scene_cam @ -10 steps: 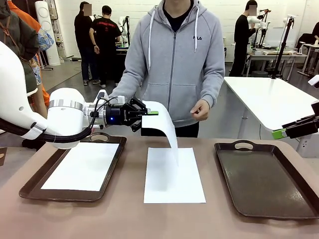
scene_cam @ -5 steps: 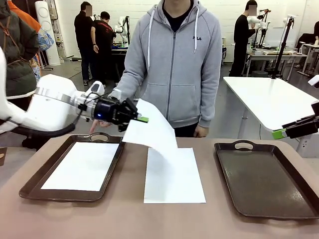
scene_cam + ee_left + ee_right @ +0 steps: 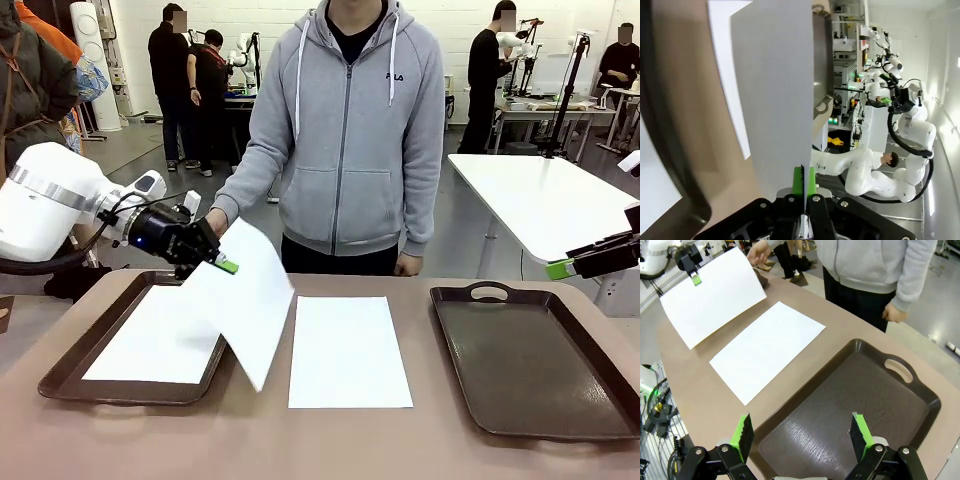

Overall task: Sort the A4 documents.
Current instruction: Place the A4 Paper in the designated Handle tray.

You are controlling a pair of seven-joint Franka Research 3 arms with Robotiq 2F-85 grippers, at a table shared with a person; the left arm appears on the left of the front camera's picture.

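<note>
**Brown table, busy lab behind: sheet dangling at left tray's right rim**

Brown table (image 3: 250, 440), person standing at its far edge, other benches behind.

Risks first. The held sheet (image 3: 245, 300) hangs limp and slanted from a pinch at its top edge. Its lower corner drops past the right rim of the left tray (image 3: 60, 385), close to the table; contact there, cannot tell. If lowered like this it could catch on the rim, buckle, or land half in and half out. It could also lie crooked on the tray sheet (image 3: 150, 340) already inside. A thin edge grip means it might slip out. The person's hand (image 3: 215, 220) sits just beside the pincer at the tray's far edge, so a bump is possible.

Left pincer (image 3: 225, 265): clenched fully, green pads pressed onto the held sheet's edge, nothing else touched.

Right pincer (image 3: 802, 432): jaws wide apart, empty, hovering above the bare right tray (image 3: 530, 360).

Middle sheet (image 3: 350, 350) lies flat on the table between both trays, nearer the far edge.
</note>
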